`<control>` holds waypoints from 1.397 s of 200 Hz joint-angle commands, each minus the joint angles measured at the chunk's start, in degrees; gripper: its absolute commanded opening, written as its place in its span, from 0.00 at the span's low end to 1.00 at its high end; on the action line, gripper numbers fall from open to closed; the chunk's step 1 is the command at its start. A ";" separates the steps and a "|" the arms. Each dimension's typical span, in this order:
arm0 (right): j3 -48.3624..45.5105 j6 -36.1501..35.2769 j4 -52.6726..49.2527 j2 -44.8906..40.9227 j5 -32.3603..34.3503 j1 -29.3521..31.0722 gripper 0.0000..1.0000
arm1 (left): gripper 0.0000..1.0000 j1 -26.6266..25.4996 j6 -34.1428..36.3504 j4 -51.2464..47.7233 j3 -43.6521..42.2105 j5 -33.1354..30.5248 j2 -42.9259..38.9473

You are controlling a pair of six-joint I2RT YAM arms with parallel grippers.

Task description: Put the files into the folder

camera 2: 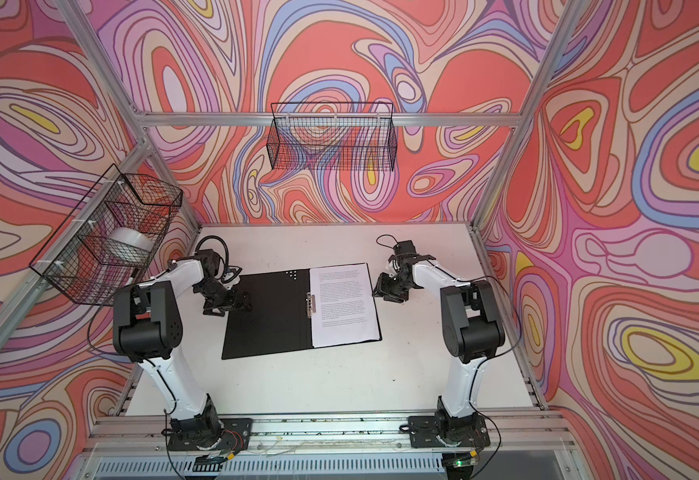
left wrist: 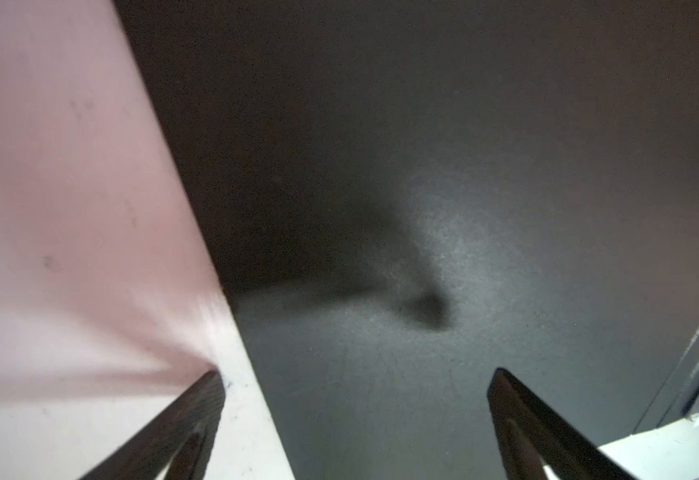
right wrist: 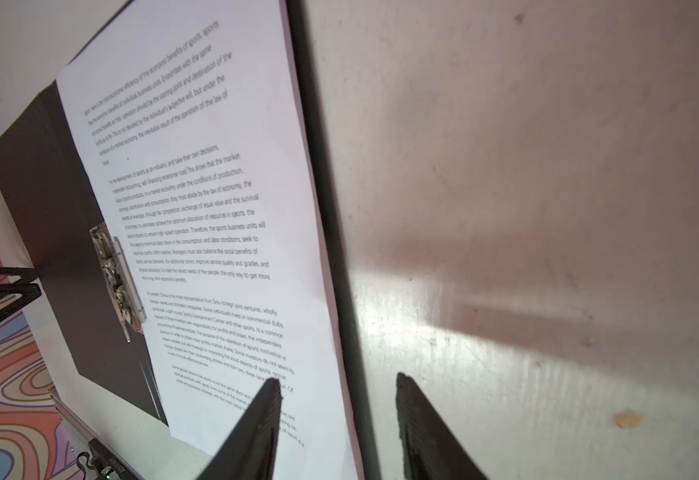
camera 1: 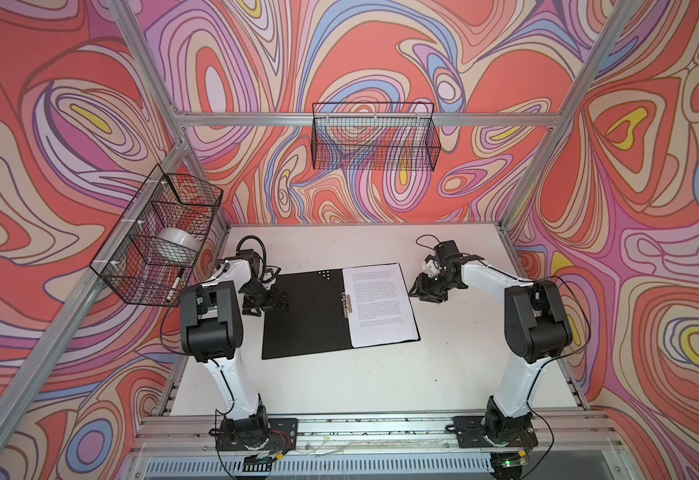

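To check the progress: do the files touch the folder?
Touching. The right wrist view shows the files lying flat on the open folder, whose black edge shows just beyond them.

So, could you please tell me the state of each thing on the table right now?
Folder: open, flat, black inside up.
Files: lying face up on the folder's right half.
Spine clip: unclear whether it clamps the files.
Left claw: open wide, empty, above the folder's left edge.
Right claw: partly open, empty, by the folder's right edge.

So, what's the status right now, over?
Left end effector open at folder left edge. Right end effector open at right edge. Files inside open folder. Nothing blocking.
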 commanded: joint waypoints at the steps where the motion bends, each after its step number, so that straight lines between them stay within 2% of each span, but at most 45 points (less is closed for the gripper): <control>1: 0.13 -0.19 0.44 0.51 0.45 -0.33 0.47 | 1.00 0.31 0.97 -2.11 0.57 -0.19 1.71; 101: -2.34 0.35 1.21 1.84 1.88 -0.33 0.48 | 1.00 0.23 2.32 -5.26 3.68 7.60 5.75; 149: -2.70 0.56 1.63 2.19 2.36 -0.33 0.48 | 1.00 -0.87 2.15 -5.14 4.45 7.79 6.61; 279: -3.70 0.83 2.04 4.06 -2.06 -0.33 0.51 | 1.00 -1.60 1.83 -5.10 6.32 10.87 7.44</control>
